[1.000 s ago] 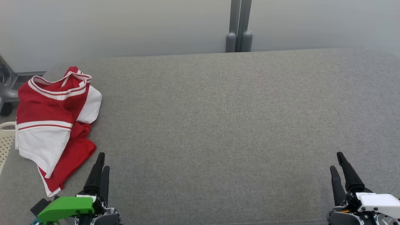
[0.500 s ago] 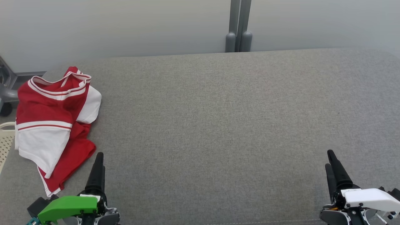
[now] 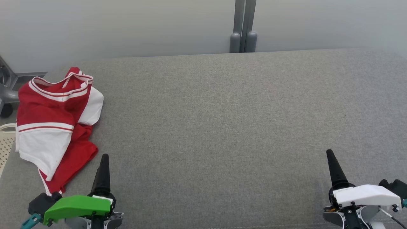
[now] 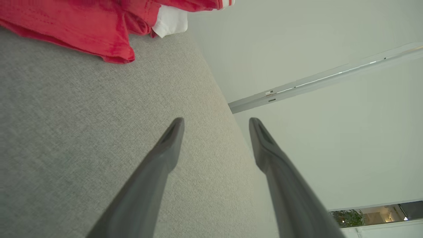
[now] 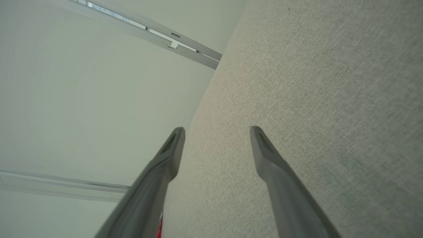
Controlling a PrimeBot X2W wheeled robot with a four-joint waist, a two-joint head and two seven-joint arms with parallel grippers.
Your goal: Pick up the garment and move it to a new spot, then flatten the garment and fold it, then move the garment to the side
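Note:
The garment [image 3: 54,127], a red and white shirt, lies crumpled at the left end of the grey padded surface [image 3: 222,127]. Its red hem [image 4: 82,26] lies across the top left of the left wrist view. My left gripper [image 3: 103,159] hovers near the front edge, just right of the garment's lower corner and apart from it. In its wrist view its fingers [image 4: 216,120] stand open with nothing between them. My right gripper [image 3: 329,154] is at the front right, far from the garment. It is open and empty too [image 5: 216,129].
A white perforated basket [image 3: 4,143] pokes in at the left edge beside the garment. A grey wheeled base [image 3: 6,95] stands behind it. A grey post [image 3: 243,38] rises against the pale wall past the surface's far edge.
The left gripper has opened, and both grippers have rolled at the wrist, so each pair of fingers now lines up as one in the head view. The right gripper has shifted slightly left. The garment has not moved.

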